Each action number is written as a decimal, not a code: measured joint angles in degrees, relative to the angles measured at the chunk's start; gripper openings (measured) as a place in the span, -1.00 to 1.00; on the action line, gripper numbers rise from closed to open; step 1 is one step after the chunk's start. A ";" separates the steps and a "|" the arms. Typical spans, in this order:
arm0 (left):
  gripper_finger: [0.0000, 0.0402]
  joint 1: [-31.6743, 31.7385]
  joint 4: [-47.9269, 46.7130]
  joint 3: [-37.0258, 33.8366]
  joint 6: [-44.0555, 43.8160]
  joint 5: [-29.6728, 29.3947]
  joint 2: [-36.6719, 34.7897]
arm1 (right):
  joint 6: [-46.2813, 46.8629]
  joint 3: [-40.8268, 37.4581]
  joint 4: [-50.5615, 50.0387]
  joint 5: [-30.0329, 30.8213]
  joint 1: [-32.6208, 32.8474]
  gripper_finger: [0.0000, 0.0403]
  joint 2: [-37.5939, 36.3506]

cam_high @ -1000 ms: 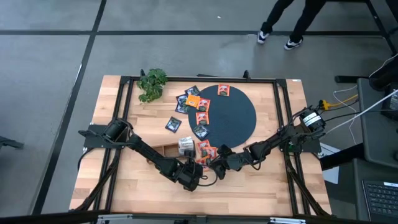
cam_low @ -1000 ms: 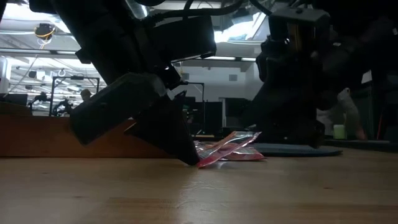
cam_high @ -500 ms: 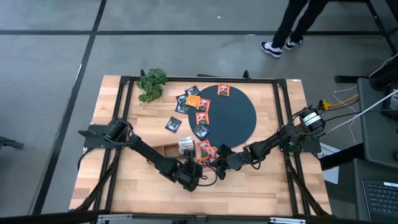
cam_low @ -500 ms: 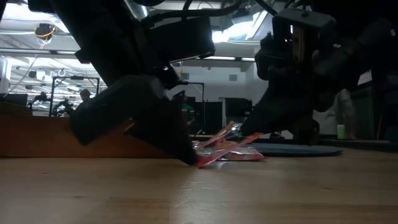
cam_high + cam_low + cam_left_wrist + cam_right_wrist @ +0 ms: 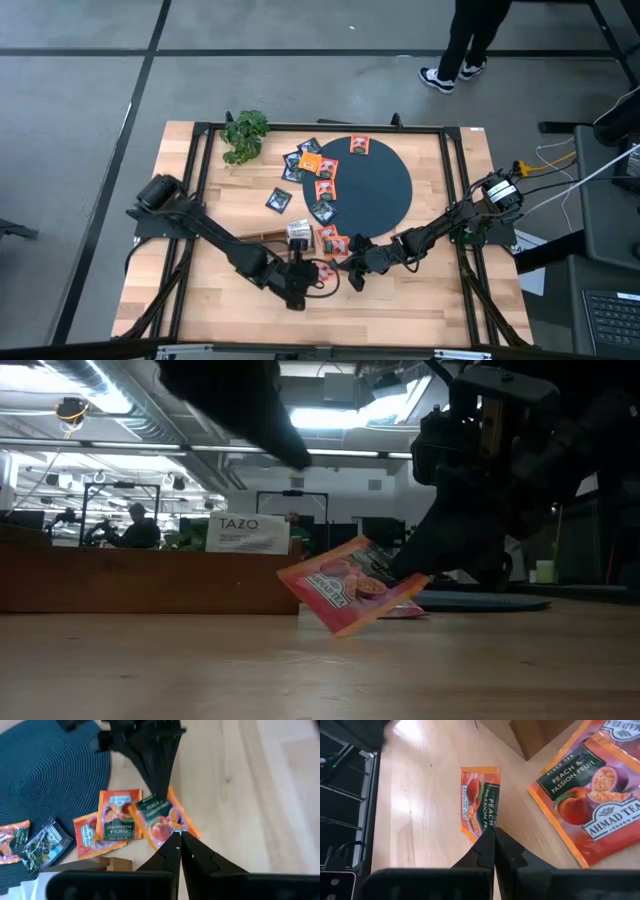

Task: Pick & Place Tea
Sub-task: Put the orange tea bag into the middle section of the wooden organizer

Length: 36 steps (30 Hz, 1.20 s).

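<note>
We see a pale wooden butcher-block table top (image 5: 200, 300), its planks smooth with a soft sheen that catches the ceiling light in the low view. On it lies a round dark blue woven disc (image 5: 375, 180), matt, ribbed in fine concentric rings. The orange peach tea sachet (image 5: 479, 802) looks like glossy printed foil or coated paper, slightly crinkled; a second orange sachet (image 5: 585, 817) beside it shines the same way. The brown wooden tray (image 5: 140, 580) is plain and matt. The black right gripper (image 5: 494, 840) and black left gripper (image 5: 178, 840) look like matt hard plastic.
</note>
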 joint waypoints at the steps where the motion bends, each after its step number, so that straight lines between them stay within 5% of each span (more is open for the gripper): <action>1: -0.97 -0.22 -0.14 0.00 -0.47 0.00 -0.65 | -0.54 0.00 0.18 -0.13 0.00 -0.98 0.00; 10: -0.93 0.49 -5.49 0.04 -13.02 0.64 -5.24 | -16.06 0.00 5.59 -5.85 0.02 -0.99 -0.04; 19: -0.77 2.45 -7.50 0.04 -15.75 3.76 -5.81 | -27.93 1.98 5.92 -3.06 0.02 -0.99 -0.04; 36: -0.46 4.02 -7.85 0.04 -18.48 6.36 -5.81 | -37.71 13.24 -10.62 2.77 0.02 -0.99 -0.04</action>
